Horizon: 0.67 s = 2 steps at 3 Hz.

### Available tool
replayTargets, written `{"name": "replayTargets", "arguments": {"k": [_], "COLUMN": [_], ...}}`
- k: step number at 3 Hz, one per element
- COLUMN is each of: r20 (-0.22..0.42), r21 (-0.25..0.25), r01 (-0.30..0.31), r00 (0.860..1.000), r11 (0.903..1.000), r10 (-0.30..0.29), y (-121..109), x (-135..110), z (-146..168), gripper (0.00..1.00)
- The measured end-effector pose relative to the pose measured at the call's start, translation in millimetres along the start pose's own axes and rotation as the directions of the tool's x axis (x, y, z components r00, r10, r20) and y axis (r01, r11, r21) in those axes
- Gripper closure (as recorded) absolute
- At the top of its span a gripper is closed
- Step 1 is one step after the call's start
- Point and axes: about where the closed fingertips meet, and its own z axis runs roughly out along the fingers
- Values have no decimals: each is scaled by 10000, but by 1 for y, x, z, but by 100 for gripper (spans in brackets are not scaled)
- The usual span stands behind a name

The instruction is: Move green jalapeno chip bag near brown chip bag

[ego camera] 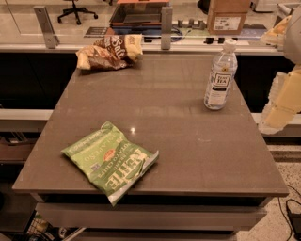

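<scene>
The green jalapeno chip bag (109, 157) lies flat at the table's front left, one corner hanging over the front edge. The brown chip bag (109, 52) with cream-yellow ends lies at the table's back left corner, far from the green bag. My gripper (277, 110) hangs at the right edge of the view, beyond the table's right side. It is well away from both bags and holds nothing that I can see.
A clear water bottle (220, 76) with a white cap stands upright at the back right of the grey table (188, 141). Behind the table runs a counter rail with a cardboard box (228, 16). An office chair (76, 10) stands at the far back.
</scene>
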Motion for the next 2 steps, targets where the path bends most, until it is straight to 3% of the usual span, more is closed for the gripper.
{"name": "replayTargets", "arguments": {"k": [2], "r20": [310], "r21": [2], "r01": [-112], "r00": [9995], "r11": [9999], "r10": [112], "y": [2], "x": [-6], "z": [1], "gripper": [0]}}
